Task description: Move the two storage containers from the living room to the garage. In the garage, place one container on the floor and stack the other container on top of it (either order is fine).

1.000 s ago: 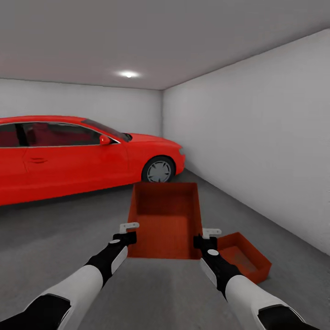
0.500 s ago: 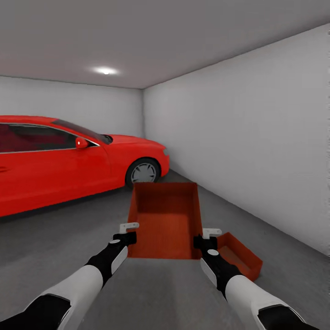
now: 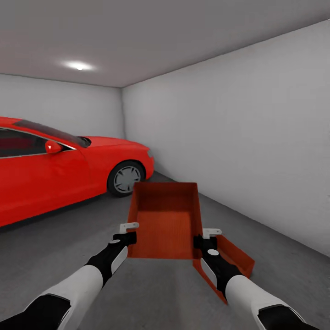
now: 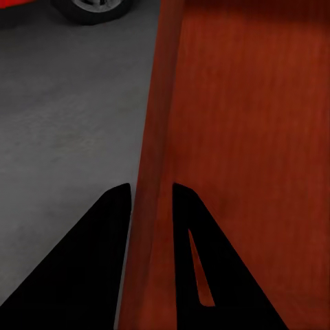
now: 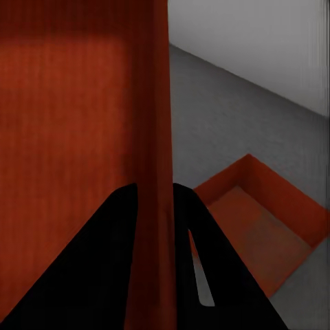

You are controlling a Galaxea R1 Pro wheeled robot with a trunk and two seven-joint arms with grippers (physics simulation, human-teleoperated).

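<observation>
Garage scene: held storage container (image 3: 166,220) sits at picture center in the head view, carried above the concrete floor (image 3: 68,238) between both arms, open top up, tilted toward the camera. Left gripper (image 3: 128,231) clamps the box's left wall at 9 o'clock of it; in the left wrist view its fingers (image 4: 103,261) straddle that wall, one outside, one inside, closed on it. Right gripper (image 3: 208,237) clamps the right wall at 3 o'clock; in the right wrist view its fingers (image 5: 117,254) pinch the wall (image 5: 155,137) the same way, closed on it. Second storage container (image 3: 233,259) lies on the floor at 4 o'clock of the held one, just beside and below the right gripper, partly hidden by the right arm; it also shows in the right wrist view (image 5: 265,227), open-topped, resting on the grey floor. Versus 1.0 s ago the whole view has swung right: red car (image 3: 55,169) has slid toward 9 o'clock, its wheel (image 3: 125,178) now further left, more of the white side wall (image 3: 238,137) fills the right half, ceiling light (image 3: 79,66) has shifted left. Held box and both grippers keep the same spot in the picture. Floor box now sits closer under the held box's right edge than before.
</observation>
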